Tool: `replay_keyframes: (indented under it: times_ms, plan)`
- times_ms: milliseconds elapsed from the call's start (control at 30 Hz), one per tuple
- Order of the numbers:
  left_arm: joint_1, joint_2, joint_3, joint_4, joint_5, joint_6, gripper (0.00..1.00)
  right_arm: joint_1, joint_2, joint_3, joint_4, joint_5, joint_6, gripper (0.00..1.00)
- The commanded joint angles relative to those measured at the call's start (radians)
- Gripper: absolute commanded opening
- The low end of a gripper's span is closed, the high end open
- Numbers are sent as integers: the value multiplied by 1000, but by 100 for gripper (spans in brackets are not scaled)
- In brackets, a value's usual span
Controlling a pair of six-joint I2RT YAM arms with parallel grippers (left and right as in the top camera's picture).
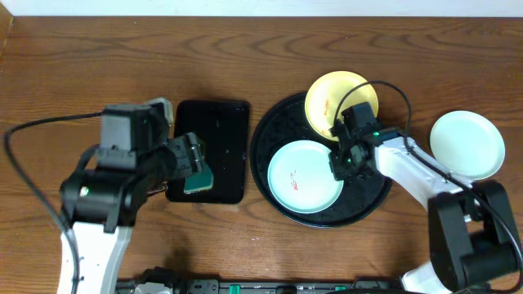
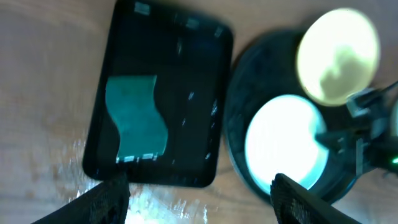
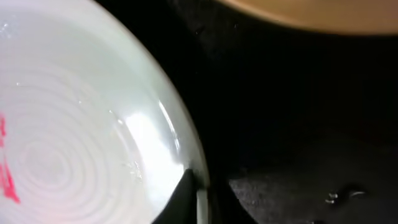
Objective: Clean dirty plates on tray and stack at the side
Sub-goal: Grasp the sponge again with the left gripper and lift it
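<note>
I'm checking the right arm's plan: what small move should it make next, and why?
Probably lift slightly: the right gripper seems shut on the rim of the mint plate, which lies flat on the tray, red smears showing.

"Does the overhead view look straight down on the whole table [image 1: 49, 49]?"
"Yes. The left wrist looks down from farther off and shares the round tray [image 2: 239, 124]. The right wrist sits close over the mint plate [image 3: 62, 124]."

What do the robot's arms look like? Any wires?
Both have white tube parts and chunky black joints. The left arm trails a long black cable; the right arm has a shorter black loop. The left pincer and right pincer are black.
</note>
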Motion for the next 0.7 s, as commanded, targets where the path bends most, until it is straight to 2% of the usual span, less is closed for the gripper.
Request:
replay_keyframes:
  times_ms: [0,33,100,267,367,533,667]
  plan:
    - [5,64,-18,-12,-6,9,73,7,21,3,3,-10,-3,1]
    - [5,87,-19,-13,-6,9,72,7,19,3,4,-1,11,1]
    - [5,140,-19,-13,-13,8,64,7,15,3,-1,45,76,1]
    - [-1,309,-50,6,-134,-97,63,7,11,3,-31,126,241,1]
    - [-1,415,-72,53,-134,-100,61,7,11,3,-31,131,251,1]
    - [-1,574,-95,122,-135,-101,50,7,11,3,-31,130,250,1]
    - [0,681,-95,167,-161,-143,48,7,11,3,-31,130,251,1]
